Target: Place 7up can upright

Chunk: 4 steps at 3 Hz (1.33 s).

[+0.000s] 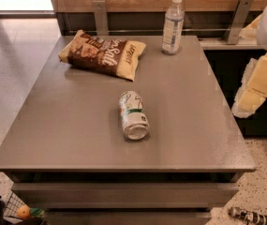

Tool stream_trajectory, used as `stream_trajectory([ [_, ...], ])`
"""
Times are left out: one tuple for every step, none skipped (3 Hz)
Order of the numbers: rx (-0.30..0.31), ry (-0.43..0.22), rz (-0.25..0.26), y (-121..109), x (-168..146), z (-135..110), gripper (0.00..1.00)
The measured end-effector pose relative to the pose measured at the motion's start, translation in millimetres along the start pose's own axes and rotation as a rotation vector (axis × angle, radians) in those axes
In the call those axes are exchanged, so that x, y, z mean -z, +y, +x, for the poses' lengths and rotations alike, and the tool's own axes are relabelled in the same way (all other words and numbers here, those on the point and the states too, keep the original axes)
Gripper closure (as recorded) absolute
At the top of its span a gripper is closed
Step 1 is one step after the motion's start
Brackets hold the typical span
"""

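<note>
The 7up can (pixel 133 115) lies on its side near the middle of the grey table (pixel 67 125). It is silver-white with green marks, and its shiny end faces the front edge. My gripper is partly in view. Only white and yellow parts of it show at the right edge, beyond the table's right side and well apart from the can.
A brown and yellow chip bag (pixel 104 53) lies flat at the back left of the table. A clear plastic water bottle (pixel 173 25) stands upright at the back centre-right. A wooden wall with metal brackets runs behind. A dark cabinet stands to the right.
</note>
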<state>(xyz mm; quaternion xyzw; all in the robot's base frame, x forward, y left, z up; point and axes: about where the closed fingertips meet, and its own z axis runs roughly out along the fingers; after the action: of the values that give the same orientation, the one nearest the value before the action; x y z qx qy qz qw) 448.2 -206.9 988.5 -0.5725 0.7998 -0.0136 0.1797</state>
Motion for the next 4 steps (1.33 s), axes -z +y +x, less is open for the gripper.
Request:
stream_trajectory([
  [-0.137, -0.069, -0.047, -13, -1, -25, 0.0],
  [-0.269, -0.129, -0.094, -24, -5, -51, 0.0],
  [-0.377, -0.097, -0.106, -23, -9, -79, 0.0],
  [-0.527, -0.035, -0.071, -21, -13, -80, 0.0],
])
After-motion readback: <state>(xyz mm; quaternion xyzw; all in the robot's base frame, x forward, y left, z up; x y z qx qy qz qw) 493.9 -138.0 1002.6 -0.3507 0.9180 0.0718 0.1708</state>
